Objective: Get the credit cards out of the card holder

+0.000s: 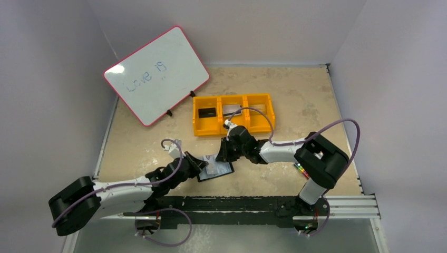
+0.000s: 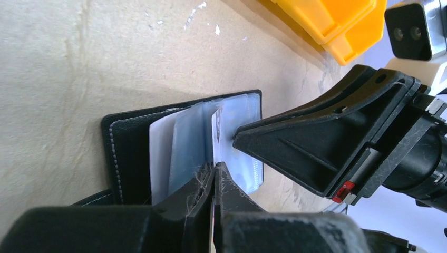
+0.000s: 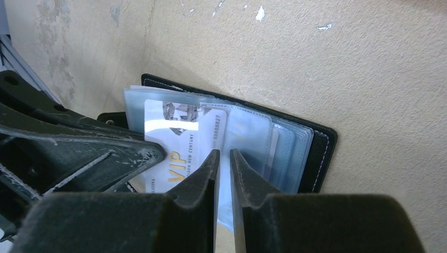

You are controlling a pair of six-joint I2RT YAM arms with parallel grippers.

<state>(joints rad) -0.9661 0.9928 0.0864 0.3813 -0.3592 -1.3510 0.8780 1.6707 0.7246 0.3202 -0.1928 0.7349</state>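
1. The card holder [image 3: 318,150] lies open on the bench [image 3: 369,79] under both tool tips, with a VIP card [image 3: 179,132] sleeved just beside the right tool [image 3: 224,158].
2. The left tool [image 2: 213,171] is clamped shut at the sleeve [image 3: 253,137] edge. The right tool's jaws nearly meet, and we can't tell if they're pinching anything.
3. Our worry: a pull drags the slippery sleeve or the whole holder, not the card.

You see: pink-framed whiteboard [image 1: 156,75], tilted, far left, handwriting "Love is". Orange three-compartment tray [image 1: 206,129] just right of it, mid-table. Mottled beige table [image 1: 305,95] beneath. Metal rail [image 1: 348,206] along near edge.
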